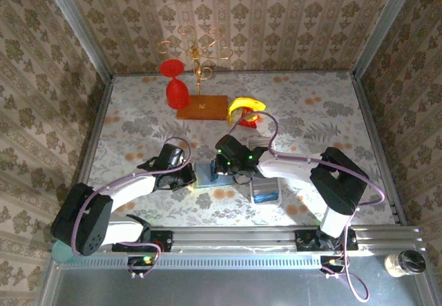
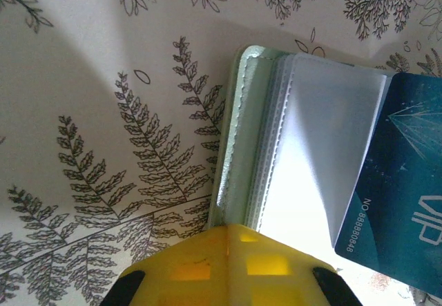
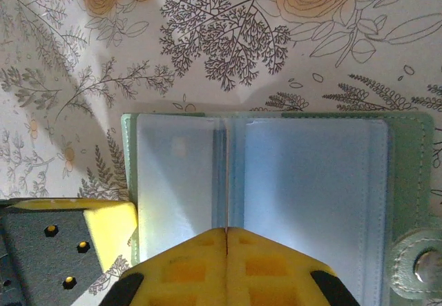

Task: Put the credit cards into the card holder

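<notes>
The sage-green card holder (image 1: 206, 175) lies open on the table between both grippers, its clear sleeves (image 3: 311, 195) spread flat. My left gripper (image 2: 238, 228) is shut on the left edge of its green cover (image 2: 233, 140). My right gripper (image 3: 227, 230) is shut on a blue credit card (image 3: 228, 175), seen edge-on over the holder's spine. In the left wrist view that card (image 2: 404, 182) stands at the right, its corner tucked behind a clear sleeve. In the top view the left gripper (image 1: 185, 176) and the right gripper (image 1: 231, 170) flank the holder. More blue cards (image 1: 264, 196) lie in the tray.
A long white tray (image 1: 266, 185) sits just right of the holder. At the back stand a red goblet (image 1: 177, 89), a gold stand on a wooden base (image 1: 201, 107) and a yellow banana-like object (image 1: 246, 106). A jar (image 1: 405, 262) sits off the table's near right corner.
</notes>
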Robot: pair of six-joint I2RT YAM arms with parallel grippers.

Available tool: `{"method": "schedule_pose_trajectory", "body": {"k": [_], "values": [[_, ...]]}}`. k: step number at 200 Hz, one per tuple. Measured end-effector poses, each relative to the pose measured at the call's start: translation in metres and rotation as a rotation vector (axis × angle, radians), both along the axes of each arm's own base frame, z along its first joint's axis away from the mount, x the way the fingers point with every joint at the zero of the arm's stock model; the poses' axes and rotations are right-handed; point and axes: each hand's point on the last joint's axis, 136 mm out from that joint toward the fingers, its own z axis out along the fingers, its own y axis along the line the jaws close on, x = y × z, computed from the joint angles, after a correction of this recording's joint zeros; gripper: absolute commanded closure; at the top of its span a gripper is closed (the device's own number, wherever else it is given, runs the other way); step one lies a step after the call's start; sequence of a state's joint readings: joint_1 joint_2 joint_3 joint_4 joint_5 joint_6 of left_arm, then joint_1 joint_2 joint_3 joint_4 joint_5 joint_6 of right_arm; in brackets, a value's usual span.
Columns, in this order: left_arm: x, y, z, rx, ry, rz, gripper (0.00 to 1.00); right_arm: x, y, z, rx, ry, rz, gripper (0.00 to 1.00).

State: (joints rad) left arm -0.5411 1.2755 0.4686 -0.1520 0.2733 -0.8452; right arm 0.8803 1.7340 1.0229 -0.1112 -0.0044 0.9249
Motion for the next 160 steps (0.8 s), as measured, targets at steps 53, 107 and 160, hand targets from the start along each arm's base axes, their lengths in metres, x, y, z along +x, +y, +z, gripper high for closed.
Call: {"method": "schedule_pose_trajectory", "body": {"k": [53, 107, 160], "values": [[-0.002, -0.001, -0.002, 0.007, -0.002, -0.006, 0.98, 0.002, -0.01, -0.017, 0.094, 0.06, -0.086, 1.0], [-0.002, -0.002, -0.003, 0.005, -0.01, -0.01, 0.99, 0.005, -0.004, -0.009, 0.141, 0.054, -0.094, 1.0], [-0.002, -0.002, -0.003, 0.005, -0.011, -0.011, 1.0, -0.001, -0.001, -0.01, 0.145, 0.08, -0.063, 1.0]]}}
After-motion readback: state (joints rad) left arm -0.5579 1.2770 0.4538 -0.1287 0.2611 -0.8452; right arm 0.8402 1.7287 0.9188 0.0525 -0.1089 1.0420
